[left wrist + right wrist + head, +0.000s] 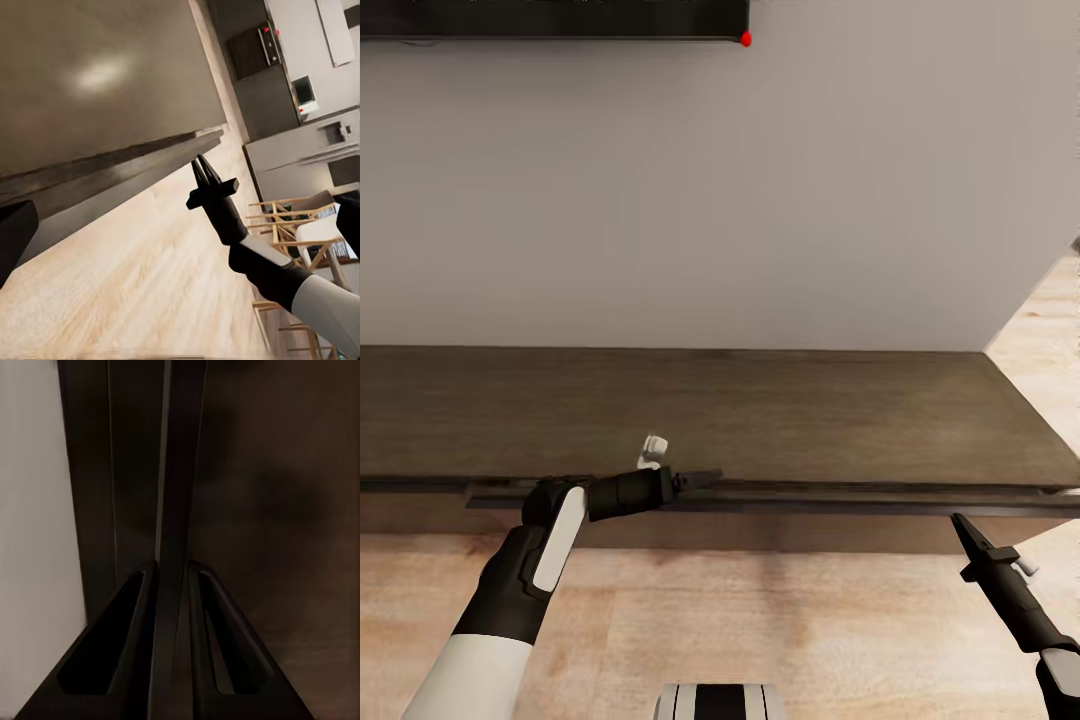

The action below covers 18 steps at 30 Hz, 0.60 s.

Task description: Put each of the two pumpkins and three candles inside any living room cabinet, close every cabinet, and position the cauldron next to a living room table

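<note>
The left gripper (705, 478) lies along the near front edge of the cabinet (760, 415), pointing right; whether it is clenched or released I cannot tell. The right gripper (967, 531) is open, its fingers (135, 660) apart and aimed at the cabinet's near right corner, just short of it. The cabinet is long, low and dark brown, with a bare wood-grain top, standing against a pale wall. Its drawer front (810, 498) stands slightly out, contents hidden. The floor (760, 620) is pale wood.
</note>
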### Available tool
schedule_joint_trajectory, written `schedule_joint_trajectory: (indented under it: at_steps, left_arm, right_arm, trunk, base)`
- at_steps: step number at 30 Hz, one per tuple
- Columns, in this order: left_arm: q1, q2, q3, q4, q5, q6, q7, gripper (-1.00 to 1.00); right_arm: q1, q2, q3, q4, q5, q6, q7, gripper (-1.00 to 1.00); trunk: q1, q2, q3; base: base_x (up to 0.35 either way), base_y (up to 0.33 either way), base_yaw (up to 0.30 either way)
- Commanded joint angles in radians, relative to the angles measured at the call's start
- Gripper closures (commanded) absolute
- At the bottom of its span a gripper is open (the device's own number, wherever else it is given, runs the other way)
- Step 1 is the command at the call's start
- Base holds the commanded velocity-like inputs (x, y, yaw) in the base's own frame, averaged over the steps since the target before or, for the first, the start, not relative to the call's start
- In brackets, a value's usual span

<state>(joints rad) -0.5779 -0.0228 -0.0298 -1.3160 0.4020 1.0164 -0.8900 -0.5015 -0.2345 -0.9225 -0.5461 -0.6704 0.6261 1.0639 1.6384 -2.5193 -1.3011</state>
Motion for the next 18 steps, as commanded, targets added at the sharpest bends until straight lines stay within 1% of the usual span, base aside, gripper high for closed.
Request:
schedule_joint_trajectory:
  at_steps: [1, 6, 9, 18]
  left_arm:
    - [0.0, 0.0, 0.001, 0.0, -0.002, 0.004, -0.004, -1.0]
    - [0.0, 0.0, 0.001, -0.001, -0.002, 0.004, -0.004, -1.0]
    - [0.0, 0.0, 0.001, 0.0, -0.002, 0.004, -0.004, -1.0]
    - [0.0, 0.0, 0.001, -0.001, -0.002, 0.004, -0.004, -1.0]
  right_arm:
    - [0.0, 0.0, -0.001, 0.002, 0.003, 0.003, 0.002, 1.0]
    - [0.0, 0.0, -0.001, 0.002, 0.003, 0.003, 0.002, 1.0]
    - [0.0, 0.0, -0.001, 0.002, 0.003, 0.002, 0.002, 1.0]
    - [0.0, 0.0, -0.001, 0.0, 0.005, 0.001, 0.003, 1.0]
  trunk:
    - [-0.001, 0.0, -0.001]
    - [-0.001, 0.0, -0.001]
    - [-0.001, 0.0, -0.001]
    - [-0.001, 0.0, -0.001]
  base:
    - [-0.282, 0.0, 0.0]
    - [-0.289, 0.0, 0.0]
    - [-0.177, 0.0, 0.0]
    - [-0.037, 0.0, 0.0]
